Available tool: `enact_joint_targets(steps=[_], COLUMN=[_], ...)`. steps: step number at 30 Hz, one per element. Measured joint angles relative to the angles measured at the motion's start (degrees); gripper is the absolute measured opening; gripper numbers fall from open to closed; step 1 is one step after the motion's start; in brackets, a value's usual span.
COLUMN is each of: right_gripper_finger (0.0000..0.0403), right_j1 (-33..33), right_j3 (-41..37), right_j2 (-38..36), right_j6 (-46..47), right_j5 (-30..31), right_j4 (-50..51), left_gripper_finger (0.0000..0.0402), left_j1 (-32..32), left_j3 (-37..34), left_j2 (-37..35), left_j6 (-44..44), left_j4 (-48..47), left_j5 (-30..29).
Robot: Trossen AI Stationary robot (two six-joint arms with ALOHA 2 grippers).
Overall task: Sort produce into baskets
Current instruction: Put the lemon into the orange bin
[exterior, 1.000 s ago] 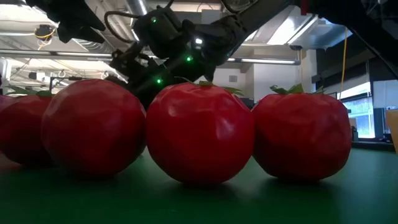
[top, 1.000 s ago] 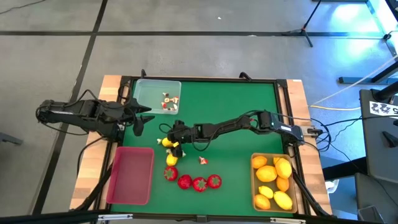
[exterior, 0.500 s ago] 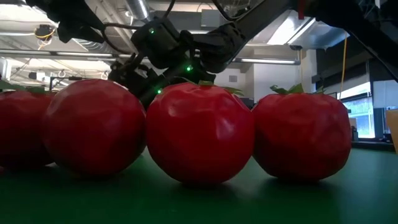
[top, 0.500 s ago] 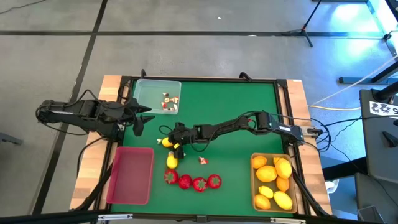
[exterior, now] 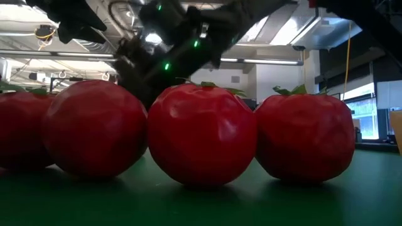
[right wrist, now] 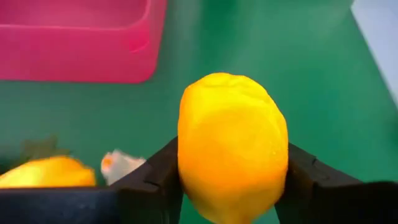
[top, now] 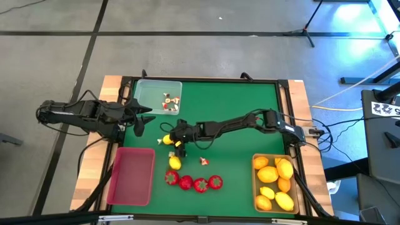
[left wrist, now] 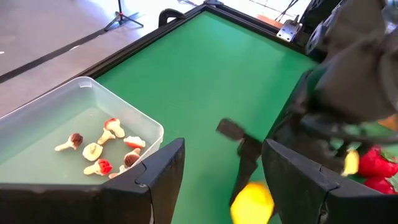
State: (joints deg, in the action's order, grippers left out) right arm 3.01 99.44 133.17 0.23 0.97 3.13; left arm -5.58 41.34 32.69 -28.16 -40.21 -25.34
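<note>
The right gripper (right wrist: 231, 186) clamped a yellow toy lemon (right wrist: 232, 146) between its dark fingers (right wrist: 158, 180). At the frame's left, the left gripper (left wrist: 221, 186) stood half open, empty.

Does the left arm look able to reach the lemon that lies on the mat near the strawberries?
Probably not right now: the right gripper, shut on a lemon, and its arm lie between the left gripper and that loose lemon.

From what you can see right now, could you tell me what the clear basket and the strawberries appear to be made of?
The clear basket looks like thin translucent plastic with a slightly frosted finish: the table shows through its walls. The strawberries seem to be moulded plastic or rubber toys with a smooth satin sheen, faceted surfaces and soft highlights; which of the two is hard to tell.
</note>
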Motion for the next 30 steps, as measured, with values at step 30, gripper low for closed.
enact_joint_targets(steps=[30], right_gripper_finger=[0.0182], right_j1=[27.8], right_j3=[-2.5], right_j2=[-24.9], right_j6=[25.7], right_j5=[7.6], right_j4=[77.7], left_gripper_finger=[0.0209], left_j1=[0.0], left_j3=[0.0], left_j2=[0.0], left_j6=[-1.9], left_j4=[-1.2], left_j5=[0.0])
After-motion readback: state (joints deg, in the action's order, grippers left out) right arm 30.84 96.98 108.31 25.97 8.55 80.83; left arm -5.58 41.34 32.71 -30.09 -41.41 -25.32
